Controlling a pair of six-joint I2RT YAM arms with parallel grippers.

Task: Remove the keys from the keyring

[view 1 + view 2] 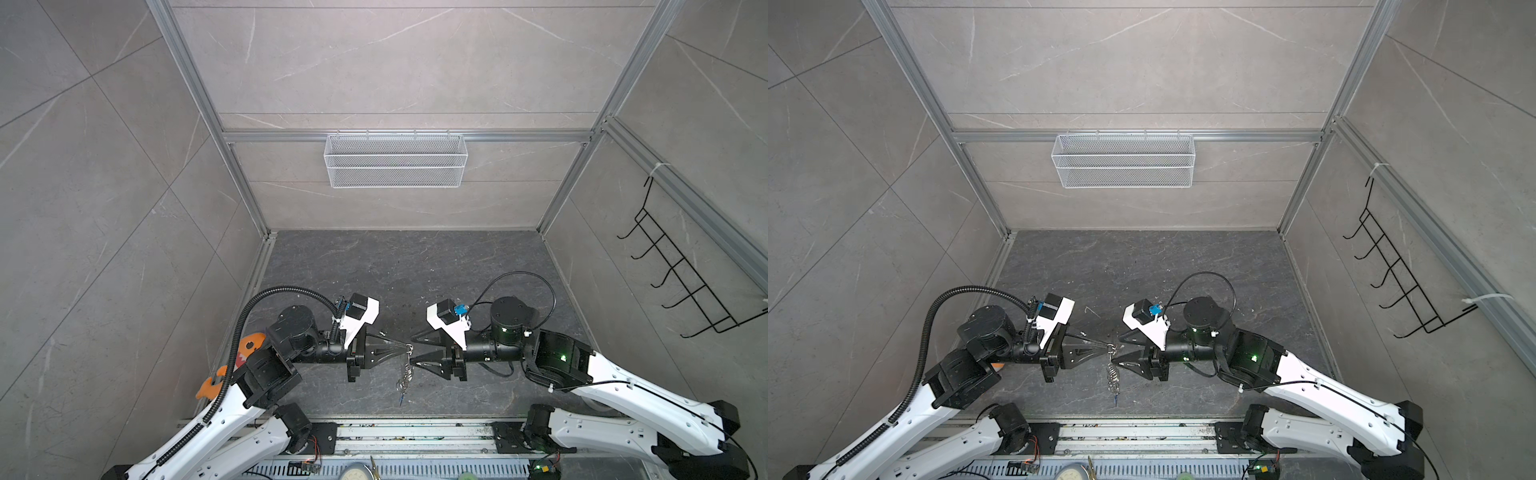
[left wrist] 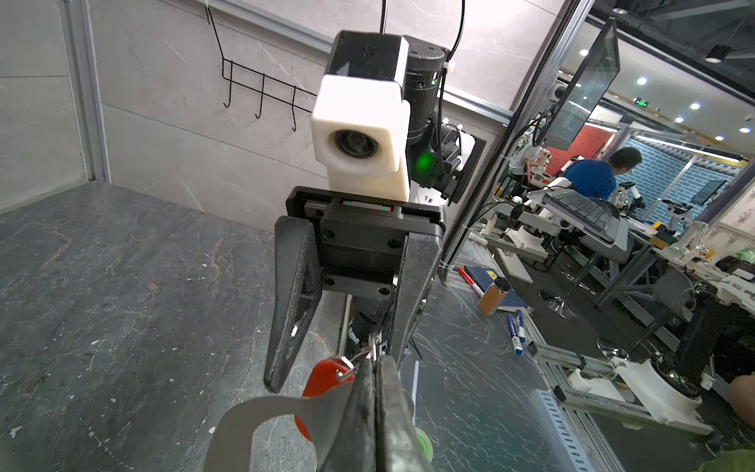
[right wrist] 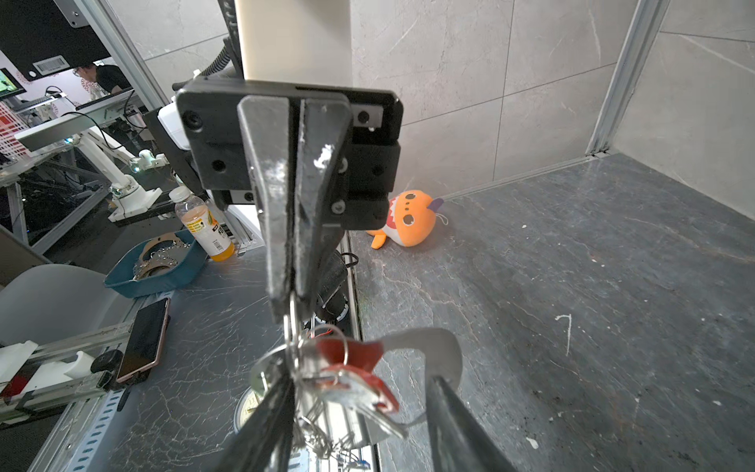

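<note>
My left claw [image 1: 406,346] is clenched on the keyring [image 1: 405,374]; my right claw [image 1: 413,351] is released around the red-tagged key [image 3: 351,355].
It hangs above the bench [image 1: 374,270] at 6 o'clock; I fear a snagged pull strips it loose.

Mesh basket [image 1: 395,160] on back wall [image 1: 395,62]; hook rack [image 1: 685,274] on side wall [image 1: 706,145]; orange plush [image 3: 410,218] on floor [image 3: 572,286].

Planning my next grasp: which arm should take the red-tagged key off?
Probably the right. The left gripper is shut on the keyring, anchoring it. The right gripper is open, its jaws either side of the red-tagged key.
</note>
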